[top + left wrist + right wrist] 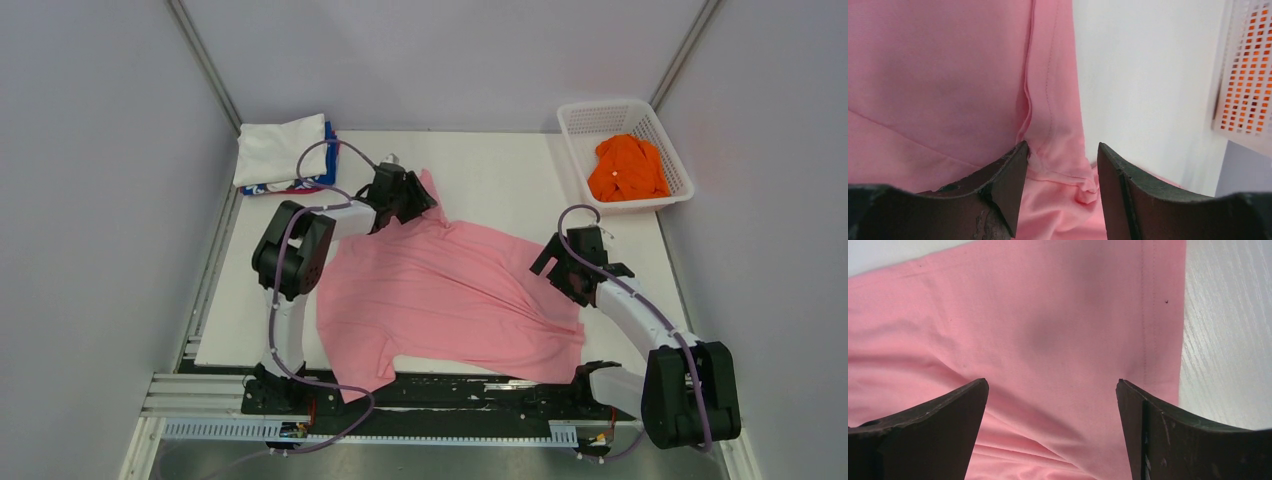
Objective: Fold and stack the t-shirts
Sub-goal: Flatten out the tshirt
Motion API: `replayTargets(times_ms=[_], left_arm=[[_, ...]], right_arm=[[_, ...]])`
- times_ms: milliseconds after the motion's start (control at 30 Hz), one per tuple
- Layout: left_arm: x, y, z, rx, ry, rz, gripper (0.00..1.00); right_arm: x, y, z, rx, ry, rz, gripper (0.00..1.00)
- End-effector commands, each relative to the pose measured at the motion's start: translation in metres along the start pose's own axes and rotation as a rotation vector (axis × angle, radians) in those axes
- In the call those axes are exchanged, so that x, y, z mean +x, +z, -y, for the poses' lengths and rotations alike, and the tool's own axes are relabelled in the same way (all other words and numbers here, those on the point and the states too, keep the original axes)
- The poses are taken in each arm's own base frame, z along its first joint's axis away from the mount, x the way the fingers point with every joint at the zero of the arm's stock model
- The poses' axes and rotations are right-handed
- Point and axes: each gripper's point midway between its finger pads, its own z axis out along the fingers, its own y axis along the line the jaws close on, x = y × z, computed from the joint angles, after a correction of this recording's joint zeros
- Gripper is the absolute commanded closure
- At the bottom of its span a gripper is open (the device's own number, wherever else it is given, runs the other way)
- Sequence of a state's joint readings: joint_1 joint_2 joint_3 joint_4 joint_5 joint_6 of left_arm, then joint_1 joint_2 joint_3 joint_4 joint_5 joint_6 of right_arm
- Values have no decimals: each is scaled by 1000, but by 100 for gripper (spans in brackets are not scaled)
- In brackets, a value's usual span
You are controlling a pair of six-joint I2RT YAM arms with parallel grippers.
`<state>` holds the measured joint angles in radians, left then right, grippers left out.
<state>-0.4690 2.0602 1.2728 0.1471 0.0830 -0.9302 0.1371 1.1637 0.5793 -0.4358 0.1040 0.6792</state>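
At about 10 o'clock on the table (500, 165), a folded white t-shirt (280, 148) lies on a blue and red one (328, 160). The pink t-shirt (450, 290) is spread rumpled across the middle. At its 11 o'clock corner the left gripper (1063, 150) is low, jaws partly apart astride a bunched sleeve seam (1029, 95) and not clamped on it. Closing here may catch only the outer ridge, so the cloth could slip free on a lift, or the sleeve could drag crooked and spoil the fold. At the shirt's 3 o'clock edge the right gripper (1053, 385) hangs with jaws spread wide over flat cloth beside the hem; pinching a single layer off the table could miss. The orange t-shirt (627, 168) waits in the white mesh basket (600, 112) at 2 o'clock.
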Motion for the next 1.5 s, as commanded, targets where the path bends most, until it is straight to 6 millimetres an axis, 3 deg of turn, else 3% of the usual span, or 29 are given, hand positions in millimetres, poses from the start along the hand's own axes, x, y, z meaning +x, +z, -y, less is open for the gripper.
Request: replayTargets(times_ms=[0, 533, 633, 667, 767, 800, 833, 967, 1000, 1033, 1067, 1100, 1133, 1167, 1200, 1233, 1267, 1300, 1333, 1367, 1467], left_arm=[[-26, 14, 45, 146, -51, 59, 39], [-10, 63, 85, 247, -23, 14, 39], [-14, 73, 105, 272, 12, 16, 39], [-7, 80, 103, 257, 26, 9, 39], [-15, 90, 132, 266, 110, 36, 38], [-8, 97, 130, 260, 138, 18, 37], [-13, 93, 143, 282, 157, 12, 36], [-19, 77, 159, 298, 273, 7, 28], [-30, 62, 169, 308, 319, 37, 27], [-30, 58, 160, 273, 336, 44, 26], [-45, 35, 174, 286, 376, 88, 25], [-40, 34, 154, 224, 385, 89, 23], [-56, 10, 166, 233, 408, 137, 23], [-49, 10, 142, 169, 425, 136, 22], [-61, -11, 146, 158, 426, 180, 22], [-56, -10, 120, 78, 429, 184, 21], [-62, -23, 119, 60, 428, 206, 21], [-57, -24, 96, -18, 425, 202, 21], [-59, -30, 91, -44, 421, 208, 21], [-54, -31, 73, -108, 420, 197, 22], [-45, -23, 45, -206, 426, 166, 28]], right_arm=[[-15, 0, -11, -32, -7, 52, 0], [-17, -1, -11, -33, -10, 63, 0], [-17, -1, -12, -36, -9, 65, 0], [-17, -1, -12, -38, -10, 65, 0], [-19, -3, -12, -41, -10, 75, 0], [-19, -4, -12, -41, -9, 77, 0], [-19, -4, -12, -43, -10, 77, 0], [-19, -5, -12, -46, -9, 79, 0], [-18, -5, -11, -46, -8, 79, 0], [-18, -5, -11, -48, -7, 78, 0], [-18, -5, -11, -49, -7, 79, 0], [-18, -5, -11, -49, -6, 78, 0], [-17, -5, -12, -51, -6, 77, 0], [-17, -6, -12, -53, -5, 77, 0], [-17, -6, -13, -56, -6, 76, 0], [-17, -6, -13, -59, -7, 76, 0], [-17, -6, -13, -60, -5, 76, 0], [-16, -6, -13, -63, -6, 74, 0], [-16, -6, -14, -64, -6, 73, 0], [-15, -5, -13, -64, -6, 69, 0], [-14, -5, -14, -68, -9, 63, 0]])
